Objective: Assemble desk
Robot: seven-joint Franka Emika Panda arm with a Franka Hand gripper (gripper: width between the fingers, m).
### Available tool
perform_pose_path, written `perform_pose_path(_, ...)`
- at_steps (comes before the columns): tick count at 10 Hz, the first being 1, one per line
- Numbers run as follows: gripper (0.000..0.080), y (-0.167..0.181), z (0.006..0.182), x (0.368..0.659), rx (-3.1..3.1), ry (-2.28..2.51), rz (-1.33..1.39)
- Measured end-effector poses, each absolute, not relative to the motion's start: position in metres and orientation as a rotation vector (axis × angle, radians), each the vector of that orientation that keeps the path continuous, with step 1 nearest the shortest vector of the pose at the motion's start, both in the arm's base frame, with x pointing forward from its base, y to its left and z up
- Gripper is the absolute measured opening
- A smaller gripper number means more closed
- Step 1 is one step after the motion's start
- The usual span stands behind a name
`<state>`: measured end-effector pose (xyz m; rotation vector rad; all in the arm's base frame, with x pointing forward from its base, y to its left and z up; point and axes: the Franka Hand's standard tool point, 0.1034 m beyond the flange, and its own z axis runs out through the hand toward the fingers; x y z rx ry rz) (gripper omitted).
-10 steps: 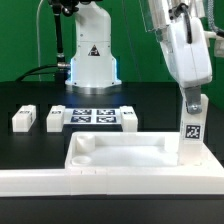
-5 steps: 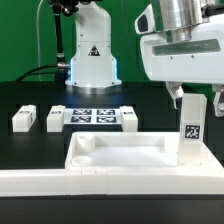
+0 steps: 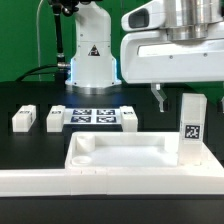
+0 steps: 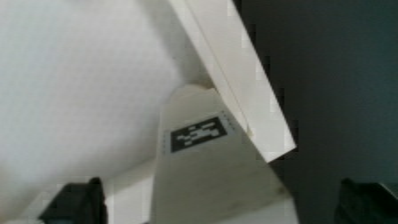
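Desk top [image 3: 118, 139]: a wide white tray with a raised rim, lying flat in the middle foreground of the exterior view. All positions below are given relative to it.

One square leg [image 3: 192, 124] stands upright in the desk top's corner on the exterior view's right, near side. A black-and-white tag faces the camera. In the wrist view the same leg [image 4: 217, 165] rises beside the desk top's rim [image 4: 233, 75], with its tag on one side.

The end effector [image 3: 184, 100] hangs directly above that corner, jaws spread wide. One fingertip [image 3: 157, 99] shows clear of the leg on the exterior view's left. In the wrist view both fingertips [image 4: 75, 201] flank the leg with a gap on each side, so the end effector [image 4: 217, 205] grips nothing.

Behind the desk top, toward the exterior view's left, two loose legs [image 3: 24, 119] [image 3: 54, 118] lie near each other. The marker board [image 3: 93, 116] lies just beside them, also behind the desk top. A further small white block [image 3: 128, 117] lies at the board's end on the exterior view's right; whether it is a leg cannot be told.

A long white rail [image 3: 60, 183] runs along the desk top's near edge. The arm's base [image 3: 92, 55] stands well behind the desk top.
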<state>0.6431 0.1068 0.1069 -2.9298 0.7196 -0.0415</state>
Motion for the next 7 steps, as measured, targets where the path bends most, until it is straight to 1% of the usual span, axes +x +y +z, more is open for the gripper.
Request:
perform_pose_path(2,0.0649,0.1072,0.1064,0.6449,-3.014,0.344,-0.059)
perform_pose_path(3,0.0649,0.1073,0.1064,0.6449,-3.007,0.385,-0.057)
perform_pose_path(5,0.0392,0.1073,0.1063,0.6449,-3.003,0.409,-0.056)
perform_pose_path(6,0.0392,0.1065,0.1062,0.6448,-2.995,0.469,-0.052)
perform_pose_path(7,0.0293,0.1046,0.1062,0.6451,-2.968,0.618,-0.045)
